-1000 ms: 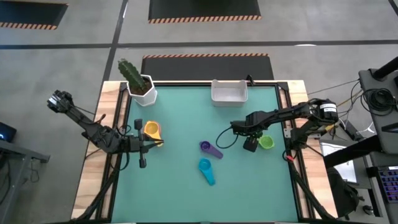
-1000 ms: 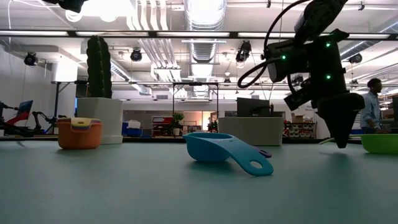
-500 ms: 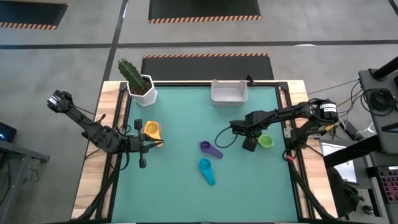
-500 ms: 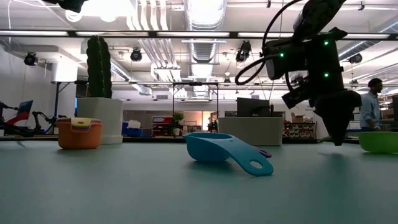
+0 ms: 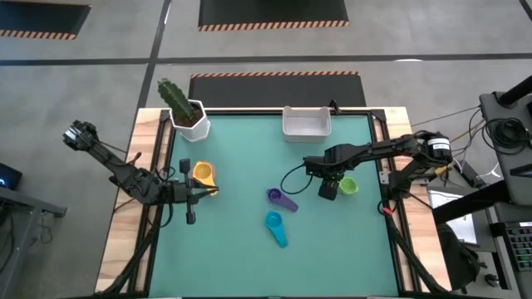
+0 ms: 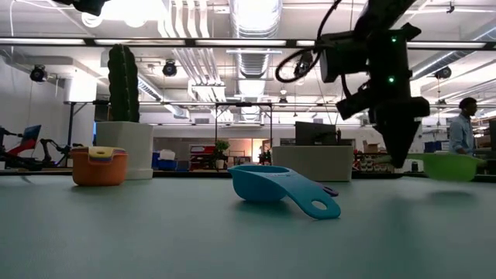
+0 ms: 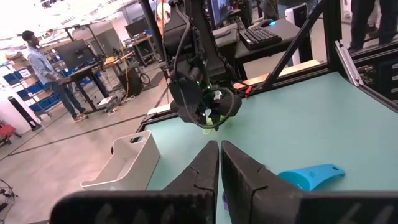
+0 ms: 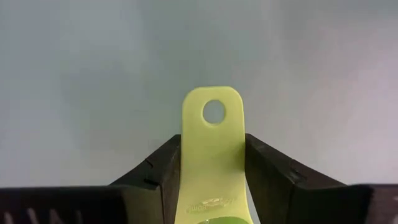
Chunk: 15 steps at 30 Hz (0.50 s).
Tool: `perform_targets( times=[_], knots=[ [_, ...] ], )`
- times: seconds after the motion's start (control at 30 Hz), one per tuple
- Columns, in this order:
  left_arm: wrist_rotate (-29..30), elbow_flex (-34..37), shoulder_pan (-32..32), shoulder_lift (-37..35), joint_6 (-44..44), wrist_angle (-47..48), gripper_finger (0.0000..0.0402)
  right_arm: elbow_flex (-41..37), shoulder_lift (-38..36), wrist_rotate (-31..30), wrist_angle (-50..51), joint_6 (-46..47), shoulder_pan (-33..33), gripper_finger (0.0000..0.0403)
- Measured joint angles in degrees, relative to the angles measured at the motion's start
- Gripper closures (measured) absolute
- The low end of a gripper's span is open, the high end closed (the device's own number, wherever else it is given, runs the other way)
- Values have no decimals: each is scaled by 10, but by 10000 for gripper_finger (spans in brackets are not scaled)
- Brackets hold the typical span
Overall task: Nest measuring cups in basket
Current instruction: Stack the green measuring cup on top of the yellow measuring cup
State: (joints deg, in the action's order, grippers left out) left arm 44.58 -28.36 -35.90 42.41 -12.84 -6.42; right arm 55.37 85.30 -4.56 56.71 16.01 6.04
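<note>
The right end effector [image 5: 329, 189] is clenched on the flat handle of the green cup [image 5: 347, 186], its two dark fingers [image 8: 155, 171] pressing the handle's edges, with the hanging hole showing just past the tips. A second ago the fingers stood wider beside the cup, which rested on the surface at the right; now the cup hangs clear of the surface in the low view and has shifted a little leftward with the arm. That suggests the pickup has succeeded and the carry is beginning, probably toward the other cups or the basket [image 5: 307, 123], which sits empty at the far edge. The left end effector [image 5: 189, 198] waits shut at the left, beside the orange cup [image 5: 202, 174], which already holds smaller cups stacked inside it. The teal cup [image 5: 275, 227] and the purple cup [image 5: 280, 198] lie loose mid-surface. All the cups are smooth moulded plastic, round bowls with long flat handles; the basket is a white rounded rectangle; the surface is a matte teal mat.
</note>
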Motion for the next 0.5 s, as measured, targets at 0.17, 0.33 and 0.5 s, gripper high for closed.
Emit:
perform_targets(
  times=[0.17,0.33,0.5],
  knots=[
    [0,0,0,0,0,0,402,26,0,0,-1,-31,0,263],
    [0,0,0,0,0,0,402,61,2,0,-12,-72,-1,264],
    [0,0,0,0,0,-4,402,112,24,0,-20,-103,-2,264]
  ],
)
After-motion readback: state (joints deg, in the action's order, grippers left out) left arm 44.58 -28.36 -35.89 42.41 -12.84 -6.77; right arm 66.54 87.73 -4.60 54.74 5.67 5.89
